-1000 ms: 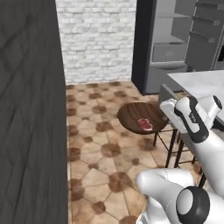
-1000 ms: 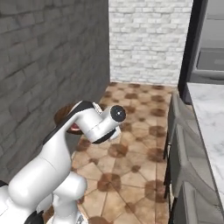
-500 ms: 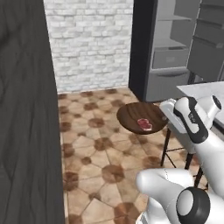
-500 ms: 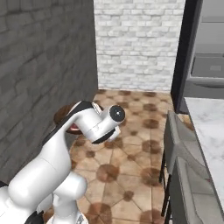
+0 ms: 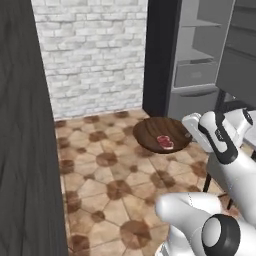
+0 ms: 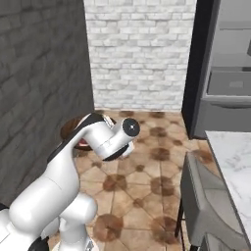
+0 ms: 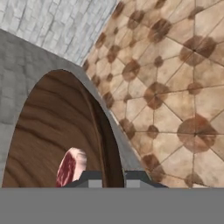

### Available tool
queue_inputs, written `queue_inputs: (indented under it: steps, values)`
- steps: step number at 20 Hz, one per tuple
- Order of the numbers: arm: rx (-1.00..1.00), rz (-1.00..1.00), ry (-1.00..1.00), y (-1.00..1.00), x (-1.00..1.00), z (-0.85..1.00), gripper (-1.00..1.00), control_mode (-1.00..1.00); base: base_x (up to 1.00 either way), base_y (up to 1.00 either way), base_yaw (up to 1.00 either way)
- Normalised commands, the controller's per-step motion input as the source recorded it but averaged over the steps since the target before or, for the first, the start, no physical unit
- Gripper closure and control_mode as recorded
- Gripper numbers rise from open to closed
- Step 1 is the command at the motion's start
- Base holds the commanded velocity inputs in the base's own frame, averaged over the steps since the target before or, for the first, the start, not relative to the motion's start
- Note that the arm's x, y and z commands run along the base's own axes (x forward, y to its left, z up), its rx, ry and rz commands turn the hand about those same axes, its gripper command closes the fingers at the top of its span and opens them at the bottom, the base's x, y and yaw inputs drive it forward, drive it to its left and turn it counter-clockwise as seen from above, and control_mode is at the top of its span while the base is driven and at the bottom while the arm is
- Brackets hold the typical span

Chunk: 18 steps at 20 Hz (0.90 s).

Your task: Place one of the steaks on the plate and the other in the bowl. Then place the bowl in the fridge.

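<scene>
The brown wooden bowl [image 5: 150, 131] hangs level above the tiled floor, with one red steak [image 5: 165, 142] lying in it. My gripper [image 5: 189, 133] is shut on the bowl's right rim. In the hand view the bowl [image 7: 48, 127] is seen edge-on with the steak [image 7: 70, 166] inside, and the rim runs down between my fingertips [image 7: 91, 178]. Part of the bowl [image 6: 72, 128] peeks out behind my arm in the right base view. The dark fridge [image 5: 160, 55] stands open ahead on the right, its pale shelves [image 5: 200, 50] and drawers showing. The plate is out of view.
A dark wall panel [image 5: 25, 130] closes off the left side and a white brick wall [image 5: 95, 55] stands ahead. A marble counter [image 6: 235, 162] and a grey chair [image 6: 206, 196] sit at the right. Open tiled floor [image 5: 105, 170] lies between me and the fridge.
The base has driven on and turned, so the whole picture shifted: the brick wall and the open fridge are nearer and more central. The bowl stays in my grip.
</scene>
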Motion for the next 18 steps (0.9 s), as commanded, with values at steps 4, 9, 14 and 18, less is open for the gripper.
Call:
queue_inputs:
  steps: [4,9,14,18]
  values:
    - [0.00,0.00,0.00,0.00,0.00,0.00,1.00,1.00,1.00,0.38,-0.21]
    - [0.00,0.00,0.00,0.00,0.00,0.00,1.00,1.00,1.00,0.40,-0.23]
    - [0.00,0.00,0.00,0.00,0.00,0.00,1.00,1.00,1.00,0.35,-0.29]
    - [0.00,0.00,0.00,0.00,0.00,0.00,1.00,1.00,1.00,0.30,-0.31]
